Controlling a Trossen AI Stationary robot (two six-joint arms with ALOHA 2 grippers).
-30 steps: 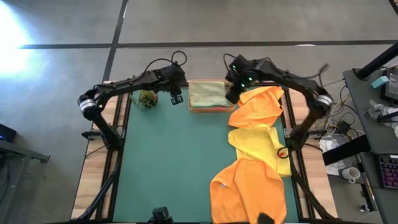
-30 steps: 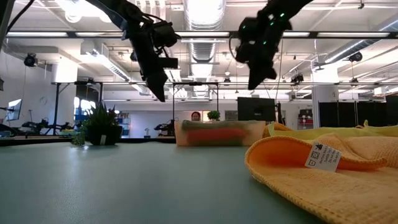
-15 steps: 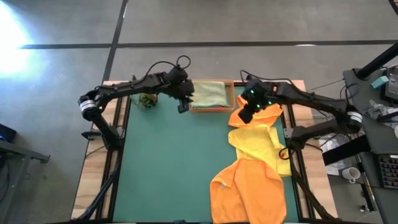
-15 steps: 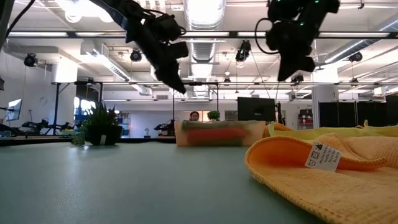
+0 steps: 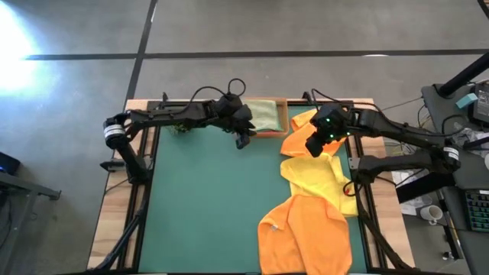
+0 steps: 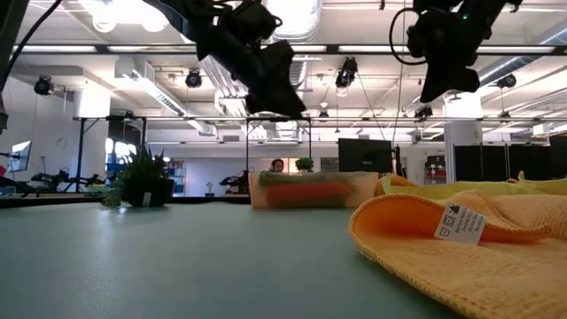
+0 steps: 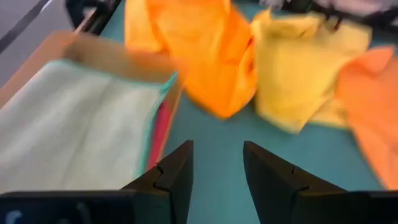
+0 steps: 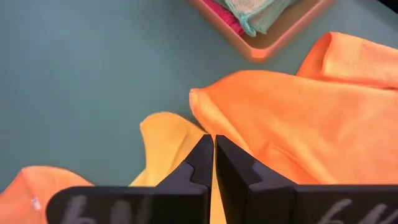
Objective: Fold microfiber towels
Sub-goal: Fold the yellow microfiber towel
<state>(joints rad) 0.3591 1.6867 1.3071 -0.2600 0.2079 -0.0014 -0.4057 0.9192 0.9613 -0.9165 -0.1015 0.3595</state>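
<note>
Three loose towels lie along the mat's right side: an orange one (image 5: 319, 126) at the far end, a yellow one (image 5: 317, 177) in the middle and a second orange one (image 5: 306, 233) nearest. A sage green towel (image 5: 263, 113) lies folded on top of others in the tan tray (image 5: 269, 134). My left gripper (image 5: 243, 137) hangs open in the air by the tray's near left corner. My right gripper (image 5: 315, 145) is shut, empty and high above the far orange towel (image 8: 298, 124).
A small potted plant (image 5: 179, 124) stands at the far left of the green mat (image 5: 206, 206). In the low view the near orange towel's white label (image 6: 459, 221) faces the camera. Room fittings show behind the table.
My left gripper has gone toward the table's right edge, to the tray's near left corner. My right gripper has gone from the tray's right end toward the table's right and near edges, over the far orange towel. The towels have not moved.
</note>
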